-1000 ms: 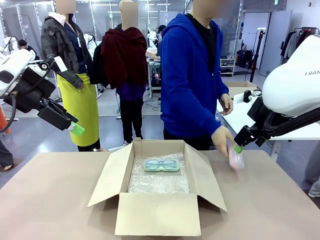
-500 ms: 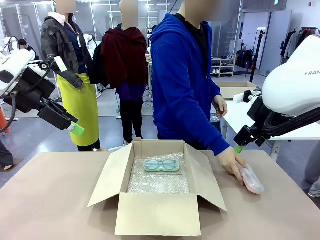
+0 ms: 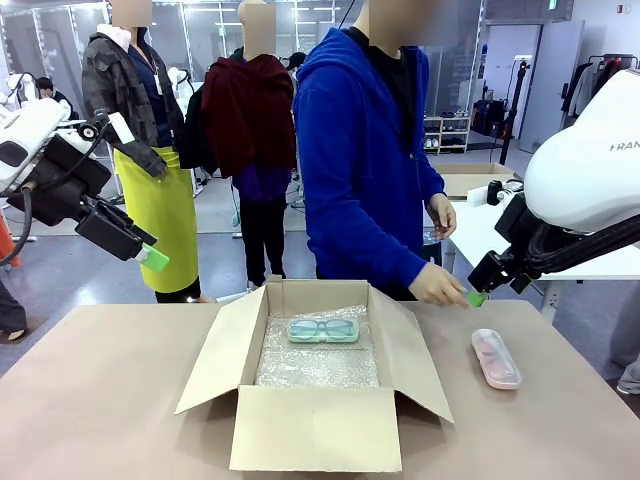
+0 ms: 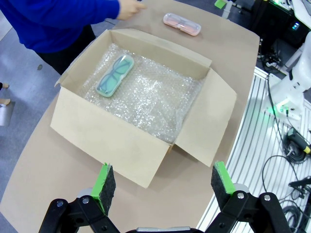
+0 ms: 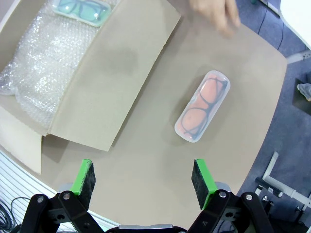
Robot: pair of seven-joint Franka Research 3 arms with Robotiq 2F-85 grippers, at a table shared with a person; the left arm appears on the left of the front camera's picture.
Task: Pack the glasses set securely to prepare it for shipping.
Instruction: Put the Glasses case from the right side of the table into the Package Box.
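Jaws wide open on both arms. Left jaws empty, hanging high off the left side of the desk [image 3: 100,400]. Right jaws empty too, up by the far right edge, close beside the person's hand [image 3: 438,286].

Green case [image 3: 323,329]: flat on bubble wrap [image 3: 315,365] inside the open box [image 3: 315,425], toward its far wall; glasses visible through the lid.

Pink case [image 3: 496,357]: flat on bare desk right of the box, clear of the right flap, touched by nothing. Lies slanted, ahead of the right jaws in the right wrist view.

Step in hand, as judged: half the set boxed, second case not yet in.

Next move, as judged: calls for lowering the right jaws over the pink case, wrist turned to its slant, closing across the narrow width. Then lifting over the flap and setting down on the wrap beside the green case. Wrap and flaps left for after.

Caution: hand near the right jaws; smooth rounded shell probably slippery.
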